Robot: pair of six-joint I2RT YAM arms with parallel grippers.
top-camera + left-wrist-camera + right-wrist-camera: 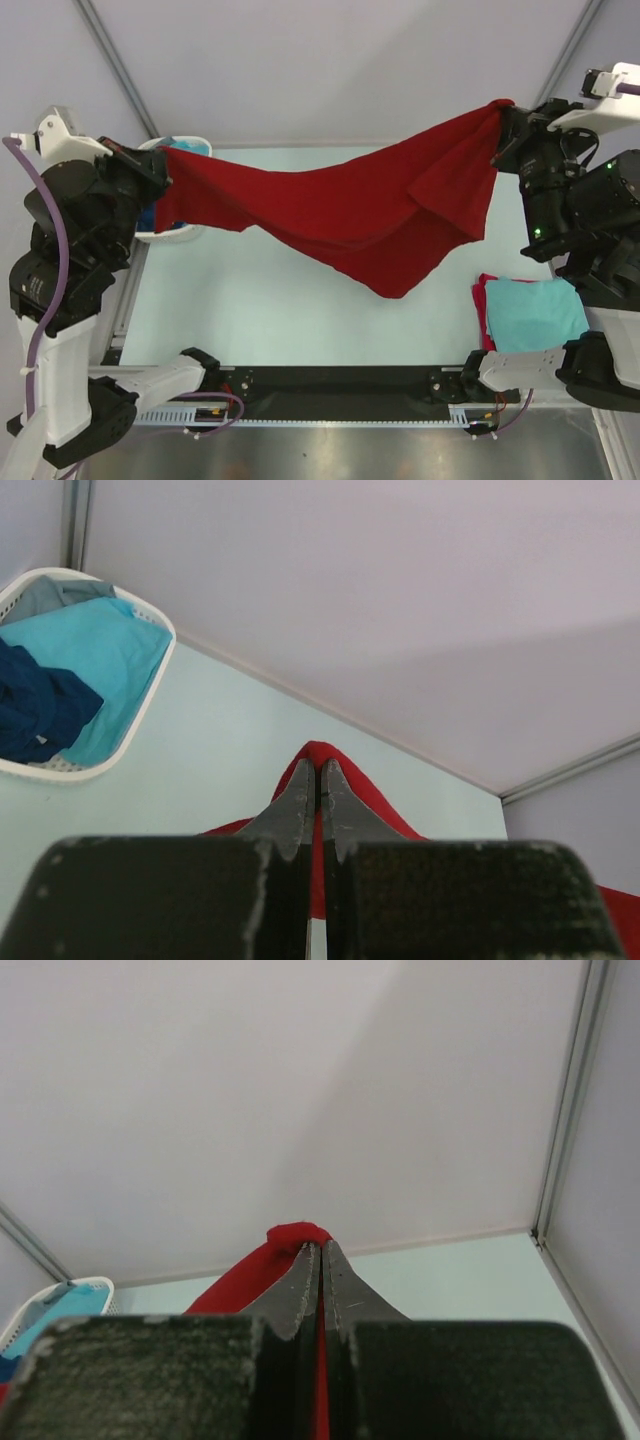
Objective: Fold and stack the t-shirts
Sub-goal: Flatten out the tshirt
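Note:
A dark red t-shirt [350,205] hangs stretched in the air above the table, held at both ends. My left gripper [160,165] is shut on its left end beside the basket; red cloth [322,752] bulges past the tips of that gripper [319,766]. My right gripper [503,115] is shut on the shirt's right end, high at the far right; the cloth [295,1235] bunches over its tips [322,1248]. The shirt sags to a point [392,290] in the middle. A folded turquoise t-shirt [533,312] lies on a folded red one [481,300] at the near right.
A white plastic basket [150,695] stands at the far left of the table [270,310], holding turquoise [95,645] and dark navy [40,705] shirts. In the top view it [190,232] is half hidden by my left arm. Grey walls enclose the table.

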